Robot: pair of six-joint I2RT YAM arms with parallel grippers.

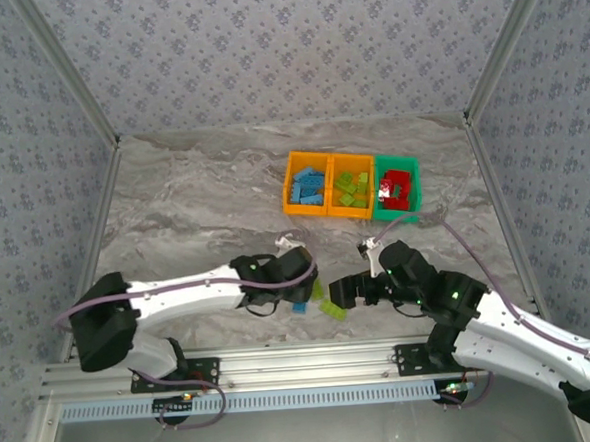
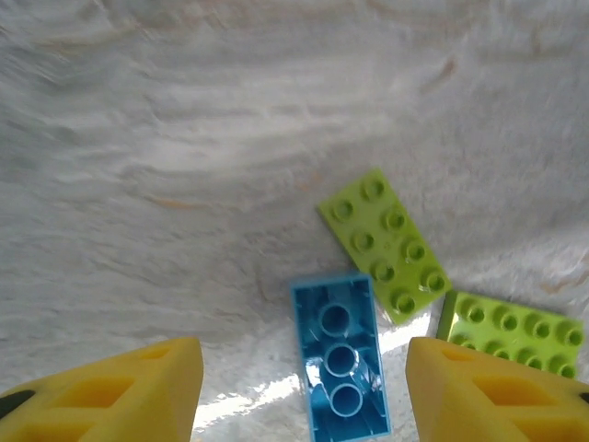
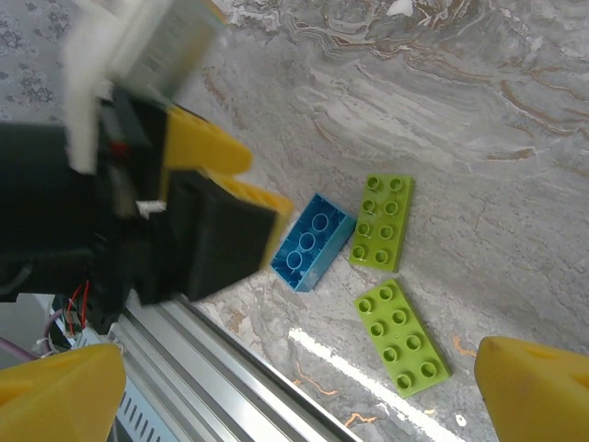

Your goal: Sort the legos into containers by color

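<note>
Three bins stand in a row right of centre in the overhead view: left orange bin [image 1: 288,186] holds blue legos [image 1: 308,188], middle orange bin [image 1: 349,158] lime legos [image 1: 350,190], green bin [image 1: 416,187] red legos [image 1: 395,187]. Lower centre, left gripper [image 2: 304,354] gapes around a loose blue brick [image 2: 339,359] without touching it; right gripper [image 3: 294,378] is spread wide, empty.

Three containers in the upper middle: two orange bins [image 1: 289,186], one green bin [image 1: 397,161]. Three loose legos on the table [image 1: 194,207]: one blue brick [image 2: 336,368], two lime green bricks [image 2: 386,244].
</note>
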